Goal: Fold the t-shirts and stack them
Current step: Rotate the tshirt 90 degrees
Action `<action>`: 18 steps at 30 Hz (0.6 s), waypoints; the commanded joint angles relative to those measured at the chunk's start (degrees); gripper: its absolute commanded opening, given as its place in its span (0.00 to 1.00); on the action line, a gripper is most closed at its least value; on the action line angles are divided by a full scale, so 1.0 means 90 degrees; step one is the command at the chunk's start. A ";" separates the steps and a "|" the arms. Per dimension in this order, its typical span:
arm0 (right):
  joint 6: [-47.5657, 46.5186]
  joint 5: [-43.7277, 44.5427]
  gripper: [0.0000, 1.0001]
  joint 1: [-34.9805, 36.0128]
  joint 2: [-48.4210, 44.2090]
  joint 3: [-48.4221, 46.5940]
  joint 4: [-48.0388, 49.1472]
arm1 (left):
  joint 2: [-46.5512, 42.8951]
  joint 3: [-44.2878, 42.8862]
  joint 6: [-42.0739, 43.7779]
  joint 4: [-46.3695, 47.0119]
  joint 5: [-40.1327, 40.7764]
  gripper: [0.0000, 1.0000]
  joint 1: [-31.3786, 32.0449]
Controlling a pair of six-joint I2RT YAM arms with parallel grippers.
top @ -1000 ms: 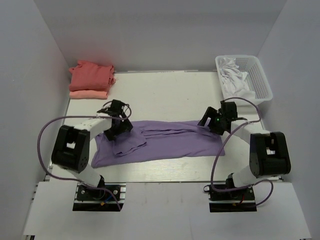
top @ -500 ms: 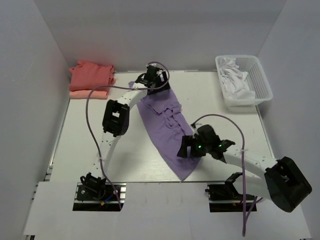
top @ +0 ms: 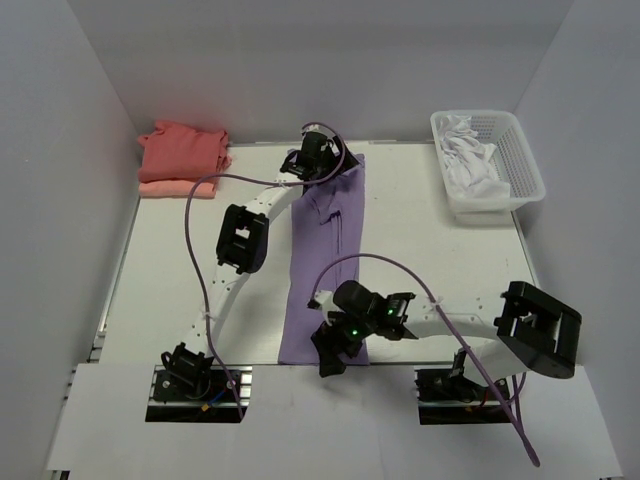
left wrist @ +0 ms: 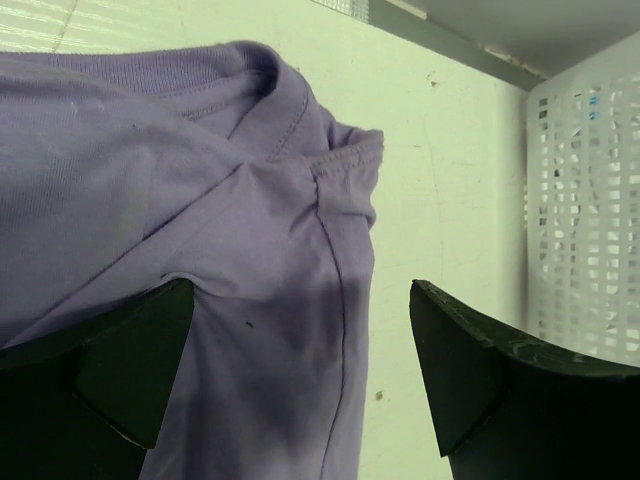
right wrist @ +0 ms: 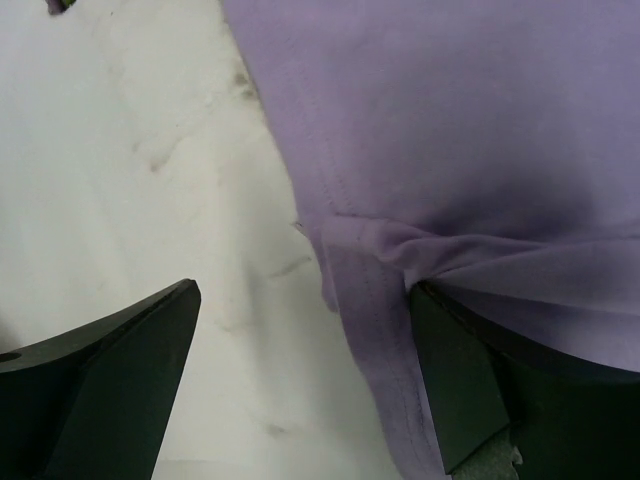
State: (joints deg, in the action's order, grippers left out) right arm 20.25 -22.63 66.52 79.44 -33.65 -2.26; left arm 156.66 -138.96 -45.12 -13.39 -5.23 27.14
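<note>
Spanning the table (top: 450, 260) from upper centre to lower centre of the overhead view, the lavender t-shirt (top: 330, 230) lies as a long narrow strip, collar end at the top. A white basket (top: 530, 160) at the upper right holds white cloth (top: 470, 160). At the upper left, the coral-red t-shirt (top: 182, 150) sits folded on the salmon-pink t-shirt (top: 175, 188).

The left gripper (top: 322, 160) rests on the collar end and the right gripper (top: 335, 350) on the hem end at the bottom. Both claws gape fully and grasp nothing, with the cloth lying beneath their fingers.

The step in hand looks like turning the strip on the table. To do it well, each claw should stay down on its own end, press all layers together, and swing the end round evenly so the sides stay lined up.
</note>
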 commanded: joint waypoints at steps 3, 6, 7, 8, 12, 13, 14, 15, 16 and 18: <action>-0.0287 0.0131 0.90 0.0645 0.0207 -0.0332 -0.0930 | 0.0280 0.0137 -0.0133 -0.0251 0.0025 1.00 -0.0027; -0.0190 0.0424 0.90 0.0733 0.0138 -0.0470 -0.1154 | 0.0056 0.0204 0.0090 -0.0319 0.0240 1.00 -0.0027; -0.0170 0.0512 0.90 0.0743 0.0129 -0.0499 -0.1203 | -0.0004 0.0205 0.0092 -0.0319 0.0327 1.00 -0.0027; -0.0151 0.0696 0.90 0.0763 0.0129 -0.0509 -0.1339 | -0.0062 0.0205 0.0092 -0.0377 0.0415 1.00 -0.0027; 0.0229 0.1361 0.90 0.0773 -0.0280 -0.0558 -0.1613 | -0.0200 0.0205 0.0150 -0.0436 0.0416 1.00 -0.0221; 0.0192 0.1604 0.90 0.0782 -0.0523 -0.0645 -0.1720 | -0.0277 0.0147 0.0208 -0.0436 0.0522 1.00 -0.0222; 0.0182 0.1723 0.90 0.0763 -0.0613 -0.0704 -0.1799 | -0.0394 0.0147 0.0277 -0.0340 0.0523 1.00 -0.0222; 0.0182 0.2062 0.90 0.0763 -0.0836 -0.0792 -0.1925 | -0.0453 0.0089 0.0345 -0.0339 0.0407 1.00 -0.0222; 0.0201 0.2114 0.90 0.0753 -0.1080 -0.0831 -0.1926 | -0.0521 -0.0057 0.0433 -0.0281 0.0309 1.00 -0.0222; 0.0279 0.2318 0.90 0.0753 -0.1277 -0.0919 -0.1868 | -0.0900 -0.0059 0.0638 -0.0203 0.0308 1.00 -0.0222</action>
State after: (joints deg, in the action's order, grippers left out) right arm 21.12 -7.20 72.95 71.50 -38.39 -17.12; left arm 156.09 -138.78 -43.18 -13.34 -4.05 26.37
